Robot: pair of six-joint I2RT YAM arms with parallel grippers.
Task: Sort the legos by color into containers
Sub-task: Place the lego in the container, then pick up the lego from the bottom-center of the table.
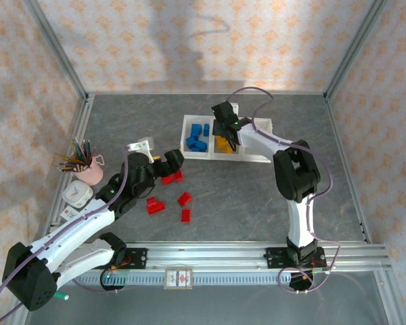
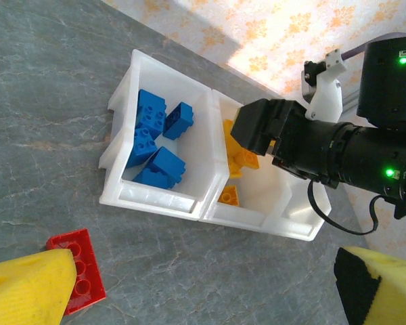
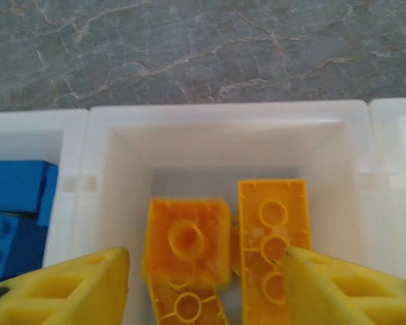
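Legos [image 1: 184,198], small plastic toy bricks in red, blue and yellow-orange, with their containers [image 2: 155,200]. Grey marbled table [image 1: 271,210], enclosed by cream patterned walls [image 1: 189,40], carries an aluminium rail [image 1: 223,252] at its near edge, on which both white-and-black arms are mounted. Right arm [image 1: 294,176] bends over the table's far half. Its right gripper [image 3: 204,261] hangs above the middle bin with yellow fingers [image 3: 68,291] parted. A blurred yellow-orange brick [image 3: 188,240] sits between them touching neither pad, so nothing is gripped. Left arm [image 1: 81,227] stretches diagonally towards the centre. Its left gripper [image 2: 204,261] stands wide with nothing between the jaws. One yellow finger [image 2: 27,288] overlaps the edge of a flat red brick [image 2: 78,271] on the table; the finger is well above it, not touching. Containers: three joined translucent white square plastic bins forming one low tray, lying at the far centre of the table. Left bin holds the blue bricks [image 2: 155,145]; middle bin holds the yellow-orange bricks [image 3: 274,237], beneath the right gripper. Pink pencil cup [image 1: 89,175] with coloured pencils [image 1: 78,157] stands near the left wall, well apart from the tray. Red bricks [image 1: 154,205] lie loose on the table between the tray and the rail, one well below the left gripper's tips
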